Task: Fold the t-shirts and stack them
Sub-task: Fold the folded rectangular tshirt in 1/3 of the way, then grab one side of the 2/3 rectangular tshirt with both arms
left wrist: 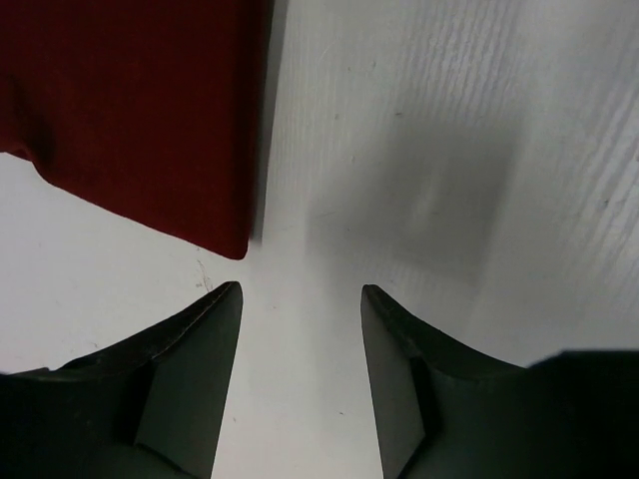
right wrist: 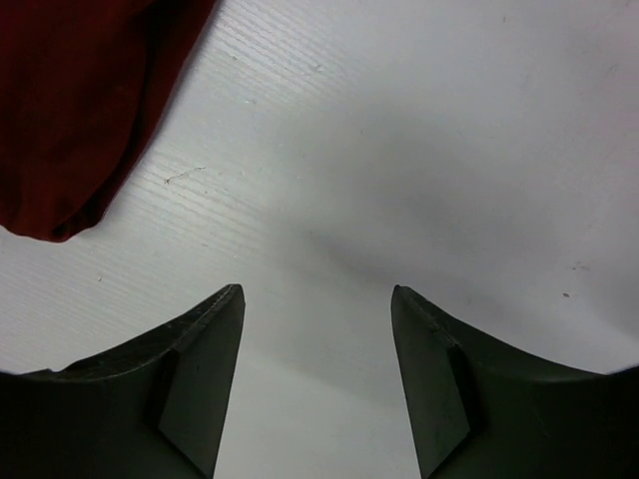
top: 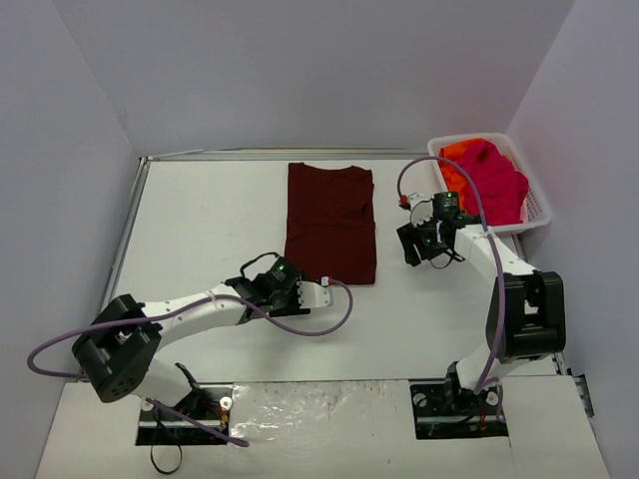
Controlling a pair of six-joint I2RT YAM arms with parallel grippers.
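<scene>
The dark maroon t-shirt (top: pixel 331 222) lies folded into a long flat rectangle on the white table, back centre. Its near corner shows in the left wrist view (left wrist: pixel 150 110) and an edge in the right wrist view (right wrist: pixel 80 100). My left gripper (top: pixel 321 293) is open and empty just below the shirt's near left corner. My right gripper (top: pixel 411 244) is open and empty to the right of the shirt (right wrist: pixel 318 299). A bright pink t-shirt (top: pixel 494 178) and an orange one (top: pixel 454 158) lie crumpled in the white basket (top: pixel 539 208).
The basket stands at the back right by the wall. Purple cables loop from both arms over the table. White walls close in the table on three sides. Bare table surface (top: pixel 200 220) lies left of the maroon shirt.
</scene>
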